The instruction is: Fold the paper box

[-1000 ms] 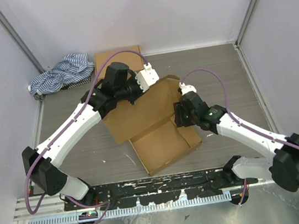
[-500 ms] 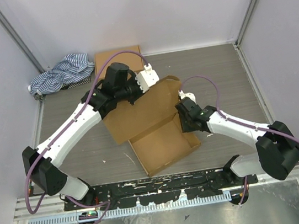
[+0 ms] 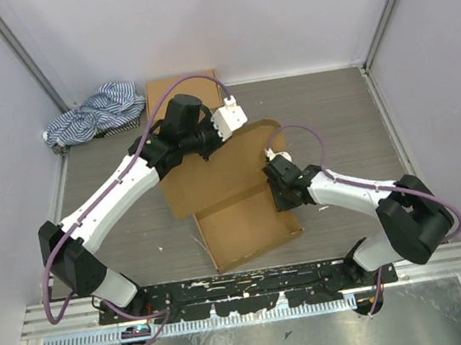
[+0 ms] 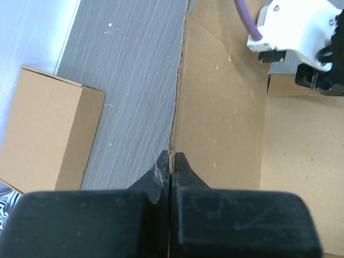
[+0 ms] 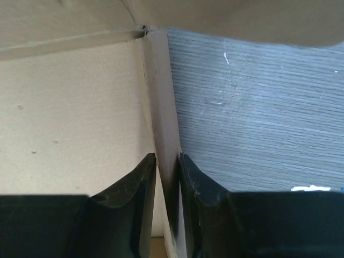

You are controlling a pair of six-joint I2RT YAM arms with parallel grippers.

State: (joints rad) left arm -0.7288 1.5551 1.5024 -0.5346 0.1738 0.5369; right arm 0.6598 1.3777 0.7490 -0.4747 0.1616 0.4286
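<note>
The paper box [image 3: 246, 222] is brown cardboard and lies open mid-table, its lid [image 3: 214, 175] tilted up toward the back. My left gripper [image 3: 209, 141] is shut on the lid's far edge, and in the left wrist view the jaws [image 4: 171, 157] pinch that thin edge with the lid's inner face [image 4: 220, 107] to the right. My right gripper [image 3: 278, 190] sits at the box's right side. In the right wrist view it [image 5: 167, 158] straddles the upright side wall [image 5: 160, 97], both fingertips against it, with the box floor [image 5: 70, 118] on the left.
A closed cardboard box [image 3: 181, 94] stands at the back, also in the left wrist view [image 4: 43, 129]. A striped cloth [image 3: 93, 110] is bunched in the back left corner. White walls enclose the grey table [image 3: 335, 123]. A black rail [image 3: 246, 286] runs along the near edge.
My right gripper came down onto the box's right side wall and its jaws narrowed around it. The box base slid slightly left. The left gripper kept its hold on the lid.
</note>
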